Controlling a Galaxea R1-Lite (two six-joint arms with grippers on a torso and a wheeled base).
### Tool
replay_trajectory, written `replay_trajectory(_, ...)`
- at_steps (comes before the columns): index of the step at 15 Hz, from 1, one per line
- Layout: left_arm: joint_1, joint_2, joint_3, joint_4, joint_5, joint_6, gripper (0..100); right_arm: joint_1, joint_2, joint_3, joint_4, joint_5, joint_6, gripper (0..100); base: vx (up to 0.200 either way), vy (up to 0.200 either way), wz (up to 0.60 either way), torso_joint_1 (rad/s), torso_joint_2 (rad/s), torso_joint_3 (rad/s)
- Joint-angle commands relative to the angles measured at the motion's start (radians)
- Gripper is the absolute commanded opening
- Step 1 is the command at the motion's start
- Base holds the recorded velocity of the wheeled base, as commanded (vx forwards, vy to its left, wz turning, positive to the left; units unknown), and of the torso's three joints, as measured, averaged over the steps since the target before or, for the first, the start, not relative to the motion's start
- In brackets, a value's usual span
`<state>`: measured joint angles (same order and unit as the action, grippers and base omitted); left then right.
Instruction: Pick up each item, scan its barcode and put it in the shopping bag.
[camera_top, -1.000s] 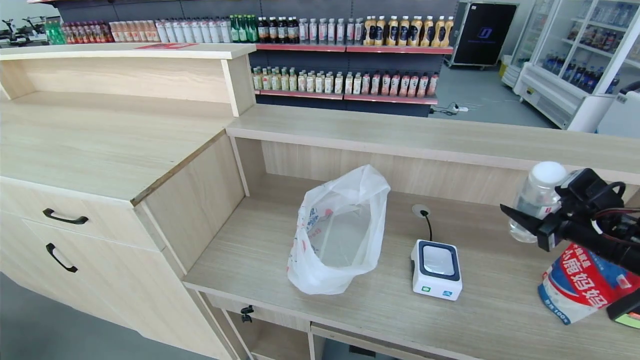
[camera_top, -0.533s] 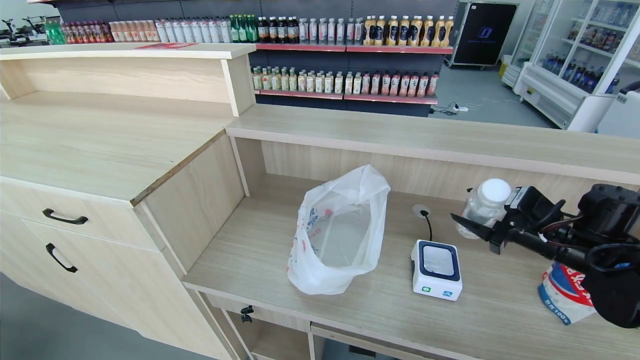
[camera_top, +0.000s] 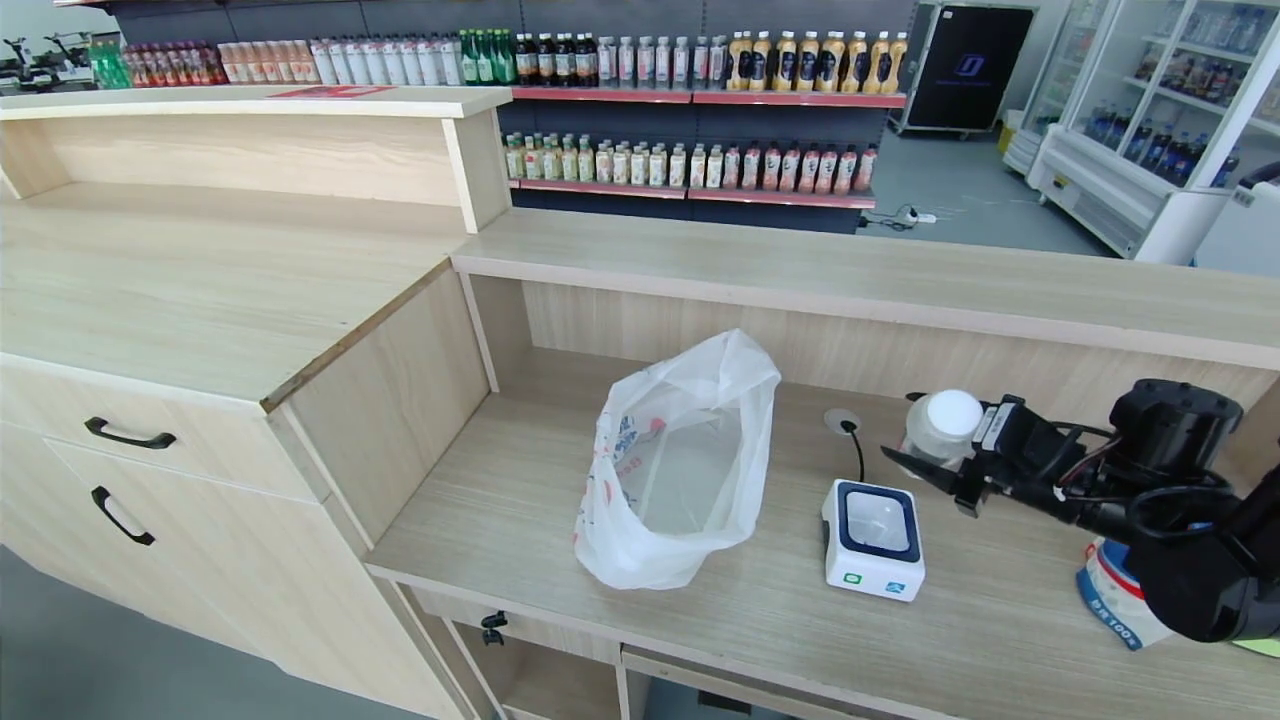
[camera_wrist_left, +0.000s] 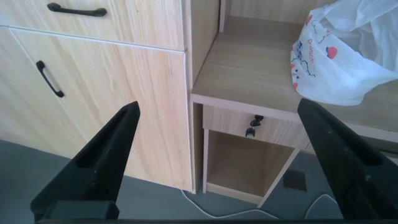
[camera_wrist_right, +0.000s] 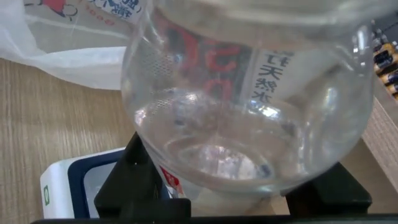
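My right gripper (camera_top: 935, 462) is shut on a clear water bottle (camera_top: 938, 425) with a white cap, held just right of and slightly above the white barcode scanner (camera_top: 873, 538). In the right wrist view the bottle (camera_wrist_right: 249, 93) looms large, with the scanner (camera_wrist_right: 81, 186) below it and the white shopping bag (camera_wrist_right: 62, 37) beyond. That bag (camera_top: 672, 462) stands open on the counter, left of the scanner. My left gripper (camera_wrist_left: 217, 162) is open, held well above counter height, facing the drawers with the bag (camera_wrist_left: 348, 56) off to one side.
A red, white and blue packet (camera_top: 1118, 595) stands at the counter's right edge, partly behind my right arm. The scanner's cable (camera_top: 855, 445) runs into a hole in the counter. A raised wooden counter (camera_top: 230, 280) and drawers (camera_wrist_left: 93, 68) stand on the left.
My right gripper has carried the bottle leftward and lower, from over the packet at the right edge to a spot just beside the scanner.
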<state>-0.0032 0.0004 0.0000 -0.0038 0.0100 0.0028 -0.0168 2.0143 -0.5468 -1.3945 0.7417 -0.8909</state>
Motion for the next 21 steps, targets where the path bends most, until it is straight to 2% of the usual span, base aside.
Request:
replay_trajectory(1, 0.000, 0.000, 0.000, -0.001, 0.001, 0.000, 100, 0.000, 0.012, -0.002, -0.001, 0.001, -0.002, 0, 0.000, 0.000, 0.00, 0.000, 0.00, 0.000)
replay_trajectory(4, 0.000, 0.000, 0.000, -0.001, 0.001, 0.000, 100, 0.000, 0.031, -0.005, -0.008, 0.010, -0.003, 0, 0.000, 0.000, 0.00, 0.000, 0.00, 0.000)
replay_trajectory(8, 0.000, 0.000, 0.000, -0.001, 0.001, 0.000, 100, -0.009, 0.047, -0.007, -0.001, 0.061, -0.076, 0, 0.000, 0.000, 0.00, 0.000, 0.00, 0.000)
replay_trajectory(21, 0.000, 0.000, 0.000, -0.001, 0.001, 0.000, 100, 0.024, 0.126, -0.097, -0.009, 0.087, -0.076, 0, 0.000, 0.000, 0.00, 0.000, 0.00, 0.000)
